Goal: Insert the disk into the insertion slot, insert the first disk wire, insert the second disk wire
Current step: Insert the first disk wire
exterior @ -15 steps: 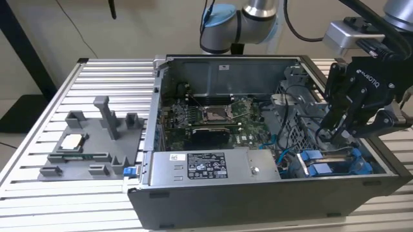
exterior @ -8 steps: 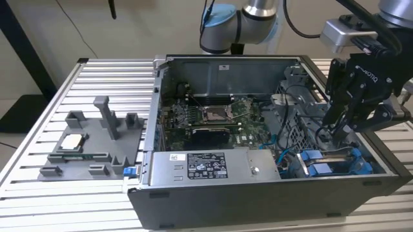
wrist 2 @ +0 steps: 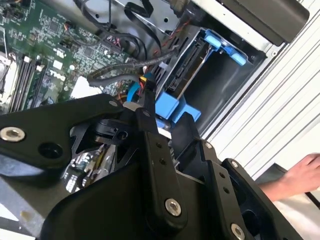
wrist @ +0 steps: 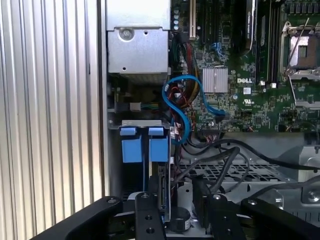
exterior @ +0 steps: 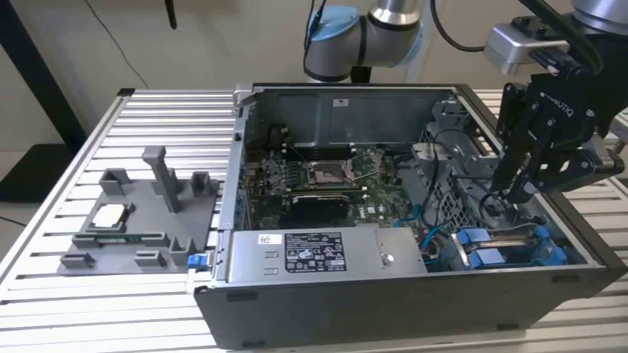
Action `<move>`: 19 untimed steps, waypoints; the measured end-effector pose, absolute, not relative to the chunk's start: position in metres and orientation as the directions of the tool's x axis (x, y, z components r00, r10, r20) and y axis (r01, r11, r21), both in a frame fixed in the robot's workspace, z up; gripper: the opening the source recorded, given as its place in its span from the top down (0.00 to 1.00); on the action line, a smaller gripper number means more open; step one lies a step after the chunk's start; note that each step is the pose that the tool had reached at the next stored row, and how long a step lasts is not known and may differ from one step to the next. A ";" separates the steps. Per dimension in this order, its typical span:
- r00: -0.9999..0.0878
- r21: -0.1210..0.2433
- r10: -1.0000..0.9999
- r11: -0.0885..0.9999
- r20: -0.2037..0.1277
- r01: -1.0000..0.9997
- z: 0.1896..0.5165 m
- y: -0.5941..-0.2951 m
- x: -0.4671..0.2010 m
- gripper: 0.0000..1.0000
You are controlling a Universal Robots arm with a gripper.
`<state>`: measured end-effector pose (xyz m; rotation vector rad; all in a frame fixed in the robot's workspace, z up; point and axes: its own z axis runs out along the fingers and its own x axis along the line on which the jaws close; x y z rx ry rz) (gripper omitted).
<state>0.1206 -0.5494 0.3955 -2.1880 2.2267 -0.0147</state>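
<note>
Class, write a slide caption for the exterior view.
Gripper hangs above the open computer case, near the blue-framed disk.

The exterior view looked down from high and a little off at the open computer case [exterior: 393, 312] on the slatted table [exterior: 147, 110], taking in all of it. Both wrist views sat close above the case's inside, looking past the gripper [exterior: 514, 195]; all three shared the blue carrier [exterior: 496, 254] [wrist 2: 170, 107] [wrist: 133, 147] and the circuit board [exterior: 324, 175] [wrist 2: 45, 35] [wrist: 240, 75].
</note>
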 end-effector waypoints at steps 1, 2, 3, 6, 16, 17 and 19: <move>-0.017 -0.022 -1.000 0.017 -0.008 -1.000 0.395 -0.548 0.121 0.59; -0.017 -0.022 -1.000 0.018 -0.008 -1.000 0.395 -0.547 0.121 0.59; -0.017 -0.022 -1.000 0.018 -0.008 -1.000 0.394 -0.546 0.120 0.59; -0.017 -0.024 -1.000 0.018 -0.010 -1.000 0.392 -0.543 0.120 0.59; -0.017 -0.052 -0.999 0.018 -0.031 -0.998 0.387 -0.541 0.120 0.68; -0.016 -0.053 -0.999 0.018 -0.034 -0.998 0.387 -0.541 0.120 0.75; -0.016 -0.054 -0.999 0.018 -0.040 -0.998 0.386 -0.541 0.119 0.75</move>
